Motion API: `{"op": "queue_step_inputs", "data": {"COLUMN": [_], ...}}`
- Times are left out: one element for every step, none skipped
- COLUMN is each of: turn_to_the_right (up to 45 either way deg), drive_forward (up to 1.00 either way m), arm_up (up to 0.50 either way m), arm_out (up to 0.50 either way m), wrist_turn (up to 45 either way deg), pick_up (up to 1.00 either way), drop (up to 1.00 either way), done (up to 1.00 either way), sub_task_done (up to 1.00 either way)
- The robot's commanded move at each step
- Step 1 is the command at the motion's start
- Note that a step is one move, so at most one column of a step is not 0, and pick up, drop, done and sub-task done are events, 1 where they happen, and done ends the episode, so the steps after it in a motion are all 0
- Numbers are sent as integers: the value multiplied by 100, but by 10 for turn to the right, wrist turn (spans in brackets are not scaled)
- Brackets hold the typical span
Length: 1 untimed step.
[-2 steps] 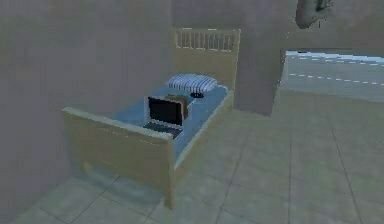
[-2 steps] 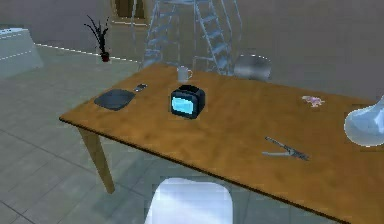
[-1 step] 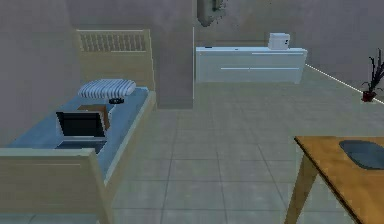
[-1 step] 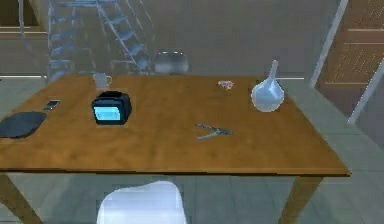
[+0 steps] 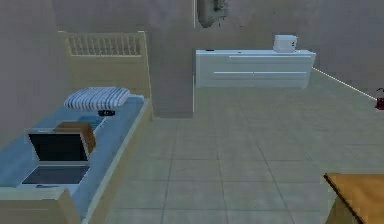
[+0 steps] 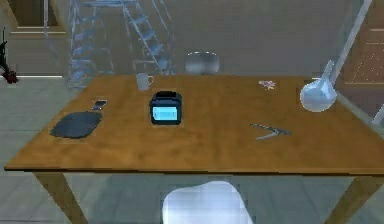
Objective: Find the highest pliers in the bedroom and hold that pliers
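On the wooden counter (image 6: pixel 200 150), a dark flat dish (image 6: pixel 77 125) is lying near the left edge. A mug (image 6: pixel 144 80) is standing by the far edge, and a dark box with a blue screen (image 6: pixel 166 109) is sitting mid-counter. A thin grey V-shaped tool (image 6: pixel 268 130), seemingly the pliers, is lying right of the middle, and a white lamp (image 6: pixel 318 93) is standing nearer the right edge. I cannot tell how the hand is set.

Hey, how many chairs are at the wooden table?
2. One white chair is at the brown wooden table's near edge, bottom of the arm side view; one pale grey chair stands at its far edge. Others may be hidden.
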Motion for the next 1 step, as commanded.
{"op": "queue_step_inputs", "data": {"turn_to_the_right": [180], "drive_forward": [0], "arm_up": [0], "arm_out": [0], "wrist_turn": [0], "pick_up": [0], "drop": [0], "done": [0], "sub_task_done": [0]}}
